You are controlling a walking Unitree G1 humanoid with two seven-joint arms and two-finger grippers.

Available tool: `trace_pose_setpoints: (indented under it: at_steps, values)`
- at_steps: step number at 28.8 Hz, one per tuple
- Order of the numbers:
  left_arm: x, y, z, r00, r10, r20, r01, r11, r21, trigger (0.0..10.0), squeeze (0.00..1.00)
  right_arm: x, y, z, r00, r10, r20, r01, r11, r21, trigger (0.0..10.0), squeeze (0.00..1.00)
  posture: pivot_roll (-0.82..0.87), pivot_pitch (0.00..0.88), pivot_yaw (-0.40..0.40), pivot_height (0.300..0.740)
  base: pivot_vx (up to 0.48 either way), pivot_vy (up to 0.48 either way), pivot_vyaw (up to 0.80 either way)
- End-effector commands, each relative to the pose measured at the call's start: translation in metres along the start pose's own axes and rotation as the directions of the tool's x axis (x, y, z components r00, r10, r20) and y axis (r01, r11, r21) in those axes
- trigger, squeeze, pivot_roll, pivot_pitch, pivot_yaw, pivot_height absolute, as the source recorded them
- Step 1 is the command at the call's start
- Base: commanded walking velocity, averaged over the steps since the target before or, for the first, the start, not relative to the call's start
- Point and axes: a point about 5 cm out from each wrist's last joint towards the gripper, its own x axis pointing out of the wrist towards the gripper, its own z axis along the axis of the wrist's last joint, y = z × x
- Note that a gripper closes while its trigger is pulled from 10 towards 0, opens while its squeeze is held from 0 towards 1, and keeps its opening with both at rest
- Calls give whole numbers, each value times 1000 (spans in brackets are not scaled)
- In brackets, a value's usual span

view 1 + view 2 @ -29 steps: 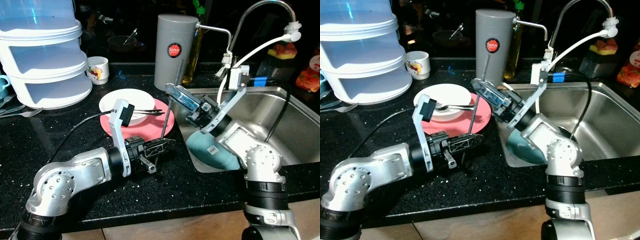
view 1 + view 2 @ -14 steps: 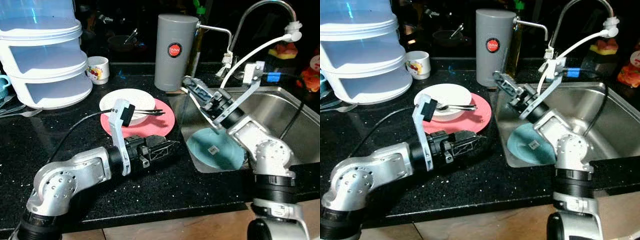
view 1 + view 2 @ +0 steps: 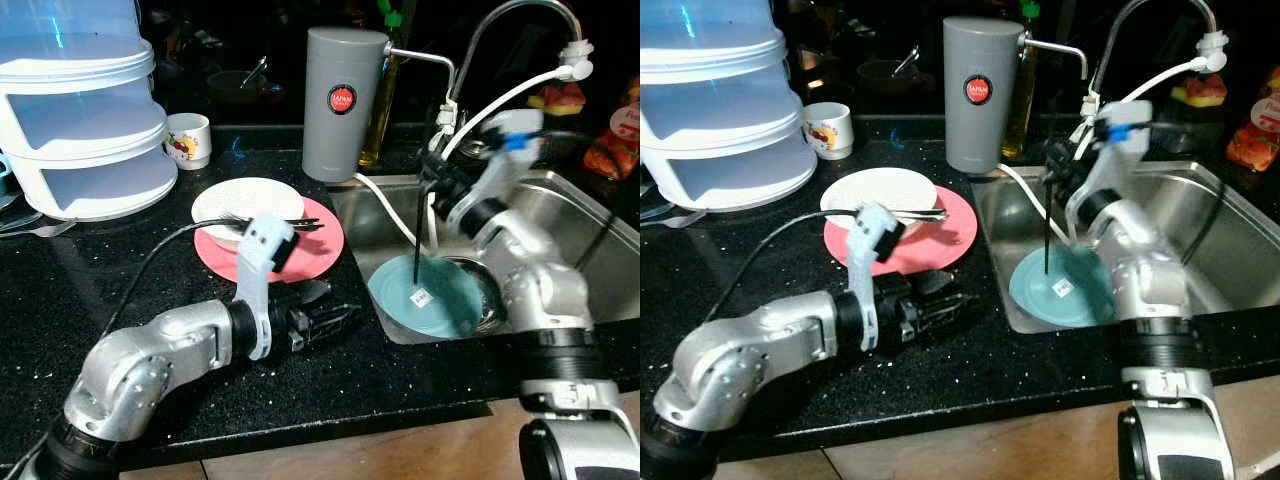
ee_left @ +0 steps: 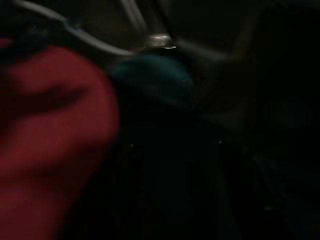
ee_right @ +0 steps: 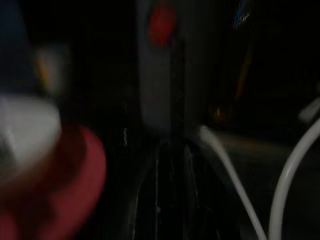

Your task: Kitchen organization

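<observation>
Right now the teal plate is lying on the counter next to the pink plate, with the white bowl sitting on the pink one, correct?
Not quite. The teal plate lies down in the sink, not on the counter, as the left eye view shows. The rest holds: the white bowl does sit on the pink plate, which is on the black counter.

Dim kitchen; dark, blurred wrist views

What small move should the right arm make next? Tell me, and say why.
Probably lower the right gripper a little and let go of the thin dark stick. The stick hangs upright from that gripper over the sink, its lower end at the teal plate. The left gripper is moving low over the black counter near the pink plate.
</observation>
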Motion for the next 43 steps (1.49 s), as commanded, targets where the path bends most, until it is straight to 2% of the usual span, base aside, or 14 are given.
trace_pose_setpoints:
  at_steps: [1,4,5,11,12,13,17,18,26,31,32,39,40,43]
  values:
    - [3,2,-1,999,30,-12,-30,998,55,10000,0,-2,5,-18,995,11,-99,-16,999,-43,1647,0,-13,8,-29,740,0,0,0]
    - [5,4,4,998,52,29,-54,997,59,10000,0,-6,7,-50,960,-5,-279,-14,998,-65,5765,0,-13,8,-29,740,0,0,0]
    - [5,5,6,998,59,37,-62,995,77,10000,0,-8,6,-57,948,-26,-317,1,997,-79,8941,0,-13,8,-29,740,0,0,0]
    - [5,6,11,995,65,80,-75,990,122,10000,0,-14,1,-69,925,-69,-374,29,993,-113,10000,0,-14,21,-25,740,0,0,0]
    - [6,4,12,995,47,92,-59,991,124,10000,0,-14,-1,-70,921,-85,-380,43,992,-116,10000,871,-14,21,-25,740,0,0,0]
    - [6,2,12,995,30,99,-42,991,124,10000,0,-15,-3,-70,920,-93,-381,53,992,-115,10000,1000,-14,21,-25,740,0,0,0]
    - [8,1,12,993,20,117,-36,990,136,10000,0,-13,-6,-67,924,-124,-362,79,987,-137,10000,1000,-17,28,-24,740,0,0,0]
    - [8,2,14,990,33,137,-51,990,130,10000,0,-10,-6,-63,932,-132,-339,92,987,-130,10000,0,-16,29,-25,740,0,0,0]
    - [1,8,16,965,193,178,-213,971,106,10000,0,-2,-4,-46,964,-141,-226,142,990,-12,10000,0,-8,29,-20,740,0,0,0]
    - [-12,11,24,868,340,363,-274,936,-221,10000,0,-2,-7,-45,962,-168,-217,172,985,0,10000,0,-2,31,-23,740,0,0,0]
    - [-16,12,23,844,366,392,-244,913,-329,10000,1000,-2,-7,-45,961,-168,-218,173,985,1,10000,0,1,35,-26,740,0,0,0]
    - [-24,7,14,807,400,434,-89,810,-580,10000,894,0,-5,-45,964,-159,-213,163,987,2,10000,0,6,41,-31,740,0,0,0]
    - [-23,5,12,814,389,431,-65,798,-599,10000,0,1,-4,-44,965,-157,-212,161,987,2,10000,0,6,41,-31,740,0,0,0]
    - [-19,5,1,850,377,367,-32,734,-678,10000,0,1,-3,-44,966,-153,-208,157,988,3,10000,0,5,42,-30,740,0,0,0]
